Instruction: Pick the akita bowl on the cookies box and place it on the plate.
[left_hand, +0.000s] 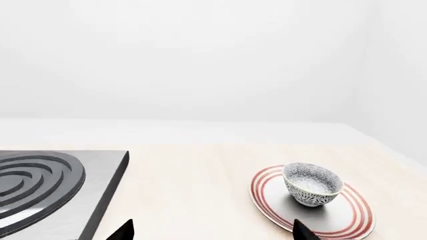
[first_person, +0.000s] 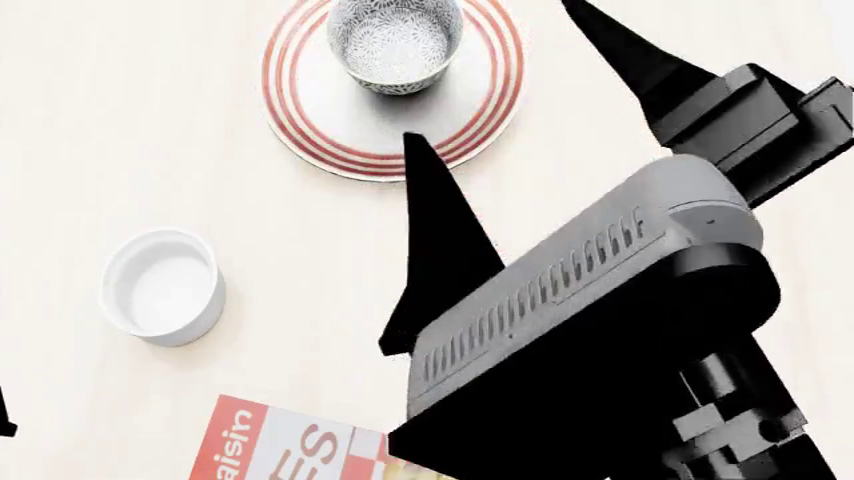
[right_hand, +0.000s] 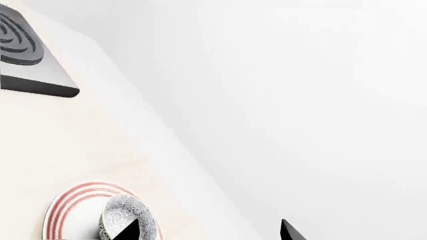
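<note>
The akita bowl (first_person: 395, 40) (left_hand: 312, 184) (right_hand: 123, 217) stands upright in the middle of the plate (first_person: 320, 110) (left_hand: 263, 182) (right_hand: 67, 210), a white plate with red rings. Only a red-and-white corner of the cookies box (first_person: 280, 450) shows at the near edge of the head view, with nothing seen on it. My right gripper (first_person: 487, 70) (right_hand: 208, 230) is open just right of the plate, one finger (first_person: 434, 240) reaching the plate's near rim, nothing between the fingers. My left gripper (left_hand: 212, 230) is open and empty, off to the side of the plate.
A plain white cup (first_person: 163, 285) sits on the pale table to the left, between plate and box. A grey stove burner plate (left_hand: 47, 185) (right_hand: 27, 55) with dark coil rings lies well to the left of the plate. The right arm's body (first_person: 601, 300) covers the near right table.
</note>
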